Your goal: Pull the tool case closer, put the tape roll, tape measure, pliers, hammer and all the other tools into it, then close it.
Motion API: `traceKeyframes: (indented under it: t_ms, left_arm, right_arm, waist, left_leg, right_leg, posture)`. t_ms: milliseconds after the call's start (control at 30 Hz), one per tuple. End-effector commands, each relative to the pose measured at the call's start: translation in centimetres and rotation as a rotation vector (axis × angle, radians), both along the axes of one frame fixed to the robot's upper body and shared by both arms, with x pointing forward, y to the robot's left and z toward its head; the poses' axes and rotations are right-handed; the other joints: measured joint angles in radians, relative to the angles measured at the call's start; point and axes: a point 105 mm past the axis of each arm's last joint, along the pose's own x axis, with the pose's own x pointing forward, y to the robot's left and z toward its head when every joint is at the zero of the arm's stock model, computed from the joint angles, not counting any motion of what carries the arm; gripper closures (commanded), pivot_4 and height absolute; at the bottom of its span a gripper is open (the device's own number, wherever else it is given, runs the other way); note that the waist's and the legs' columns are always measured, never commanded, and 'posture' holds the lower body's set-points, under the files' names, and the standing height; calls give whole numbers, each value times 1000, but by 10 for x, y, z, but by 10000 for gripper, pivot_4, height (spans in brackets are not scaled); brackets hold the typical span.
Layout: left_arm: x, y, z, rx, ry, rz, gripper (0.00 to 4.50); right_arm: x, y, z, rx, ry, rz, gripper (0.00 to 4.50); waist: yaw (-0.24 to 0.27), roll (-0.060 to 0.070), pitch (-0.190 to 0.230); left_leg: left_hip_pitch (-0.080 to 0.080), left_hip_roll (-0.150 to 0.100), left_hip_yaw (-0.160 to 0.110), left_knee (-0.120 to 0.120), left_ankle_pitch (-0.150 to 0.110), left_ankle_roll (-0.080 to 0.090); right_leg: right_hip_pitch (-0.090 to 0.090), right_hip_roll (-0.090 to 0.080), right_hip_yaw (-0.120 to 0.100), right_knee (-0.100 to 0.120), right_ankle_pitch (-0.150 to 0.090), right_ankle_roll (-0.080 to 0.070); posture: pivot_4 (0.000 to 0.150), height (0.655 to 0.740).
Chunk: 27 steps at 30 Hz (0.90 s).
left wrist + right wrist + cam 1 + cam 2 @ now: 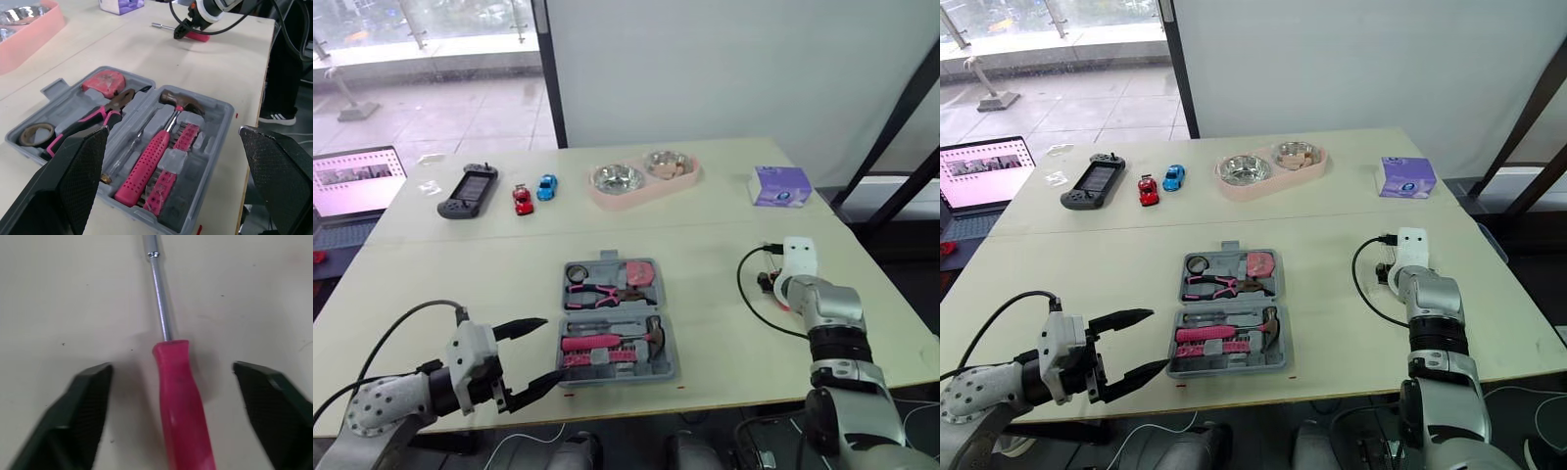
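Your tool case (217, 137), at the table's front edge, holds hammer (146, 164), pliers (105, 110), tape measure (103, 81) and tape roll (36, 133). Left gripper (551, 348) is spread wide; right gripper (172, 366) is spread astride the screwdriver (181, 396).

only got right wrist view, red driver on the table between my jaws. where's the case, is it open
Observer: The case lies open near the front edge of the table, to the robot's left of the driver.
Operator: whats in it
Observer: The hammer, pliers, tape roll and tape measure lie in its slots.
Operator: and the other arm
Observer: The left gripper hovers beside the case's left side, jaws open, holding nothing.
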Motion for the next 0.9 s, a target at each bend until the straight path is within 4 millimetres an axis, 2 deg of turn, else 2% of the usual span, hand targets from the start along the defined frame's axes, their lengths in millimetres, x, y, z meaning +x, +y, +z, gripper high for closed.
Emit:
traceKeyframes:
  t_ms: [33, 100, 133, 233, 367, 467, 567, 633, 800, 900]
  left_arm:
    - [0, -1, 9, 7, -34, -4, 0]
    - [1, -1, 9, 9, -34, -3, 0]
    - [1, -1, 9, 9, -33, -3, 0]
    - [3, 0, 9, 12, -31, -3, 0]
    - [4, 3, 10, 15, -31, 1, 0]
    - [6, 7, 11, 18, -34, 6, 0]
    - [7, 10, 12, 18, -34, 6, 0]
    - [7, 11, 13, 18, -32, 0, 0]
    - [5, 13, 15, 7, -27, -20, 0]
    - [3, 15, 12, 27, -17, -40, 0]
  right_arm:
    - [0, -7, 4, -10, -19, -9, 27541]
    - [4, -3, 9, -10, -52, 12, 38258]
    - [4, -2, 12, -22, -67, 28, 39485]
    - [3, 5, 22, -21, -113, 75, 39396]
    - [-10, 33, 46, 23, -190, 175, 39456]
    - [-46, 79, 58, 42, -203, 318, 39456]
    - [-84, 116, 47, 53, -155, 413, 39456]
    - [-100, 129, 40, 61, -122, 440, 39456]
    - [-125, 142, 17, 52, -19, 478, 39456]
    - [-126, 139, 4, 39, 42, 461, 39456]
  waist:
    - [3, 0, 0]
    - [1, 0, 0]
    - [1, 0, 0]
    - [0, 0, 0]
    - [0, 1, 1]
    - [1, 2, 1]
    - [2, 2, 1]
    - [3, 2, 1]
    - [4, 1, 1]
    - [2, 1, 1]
  left_leg:
    - [0, 0, 0, 0, 0, 0]
    - [0, 0, 0, 0, 0, 0]
    - [0, 0, 0, 0, 0, 0]
    - [0, 0, 0, 0, 0, 0]
    - [-1, 0, -1, 0, 0, 0]
    - [-2, 1, -2, 0, 0, 0]
    - [-2, 1, -4, -2, 0, 0]
    - [-2, 1, -4, -2, 0, 0]
    - [-2, 0, -3, 0, 0, 0]
    - [-2, 0, -3, 0, 0, 0]
  right_leg:
    - [0, 0, 0, 0, 0, 0]
    - [0, 0, 0, 0, 1, 1]
    - [0, 0, 0, 0, 1, 1]
    - [0, 0, 0, 0, 1, 1]
    - [-1, 0, 0, 1, 1, 2]
    - [-3, 1, 0, 1, 1, 3]
    - [-4, 2, -1, 2, 0, 2]
    - [-4, 1, -1, 1, -1, 0]
    - [-3, 0, -1, 0, -1, 0]
    - [-3, 0, -1, 0, -1, 0]
  posture:
    - [1500, 7233]
    - [1500, 7233]
    - [1500, 7233]
    - [1500, 7233]
    - [1500, 7233]
    - [1500, 7233]
    - [1500, 7233]
    - [1500, 7233]
    - [1500, 7233]
    - [1500, 7233]
